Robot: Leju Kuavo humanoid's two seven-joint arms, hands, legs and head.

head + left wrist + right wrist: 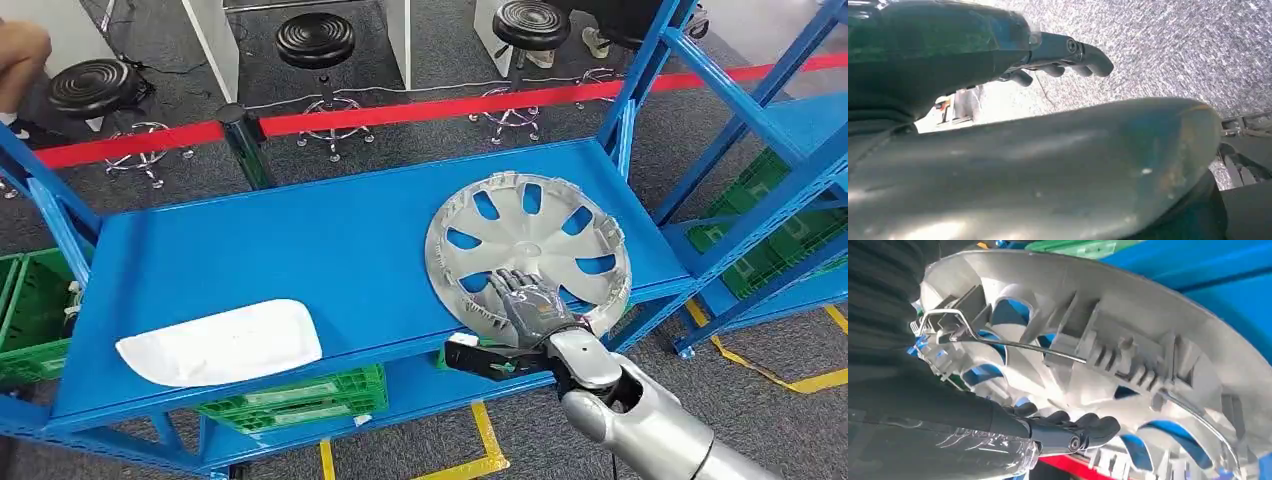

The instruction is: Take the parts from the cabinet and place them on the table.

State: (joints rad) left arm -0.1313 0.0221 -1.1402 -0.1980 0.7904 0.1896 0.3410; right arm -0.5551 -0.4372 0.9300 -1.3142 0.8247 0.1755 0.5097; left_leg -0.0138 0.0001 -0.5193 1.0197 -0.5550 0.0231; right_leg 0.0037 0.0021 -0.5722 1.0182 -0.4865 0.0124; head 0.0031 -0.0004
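A silver hubcap (530, 235) lies inner side up at the right end of the blue cabinet shelf (330, 230), its near rim jutting past the shelf's front edge. My right hand (530, 305) is open over that near rim, dark fingers laid over a spoke; the thumb is hidden. Up close, the hubcap's (1128, 330) ribs and wire ring show, with my right hand's fingers (1073, 427) held open over it. A white curved part (222, 342) rests on the shelf's front left. My left hand (1063, 52) hangs over grey carpet, holding nothing, fingers loosely bent.
Green crates (300, 400) sit on the lower shelf and at the left (30, 310). A second blue rack (790, 180) stands to the right. Behind the shelf run a red barrier tape (420, 108) and black stools (315, 40). Yellow floor tape (480, 450) lies below.
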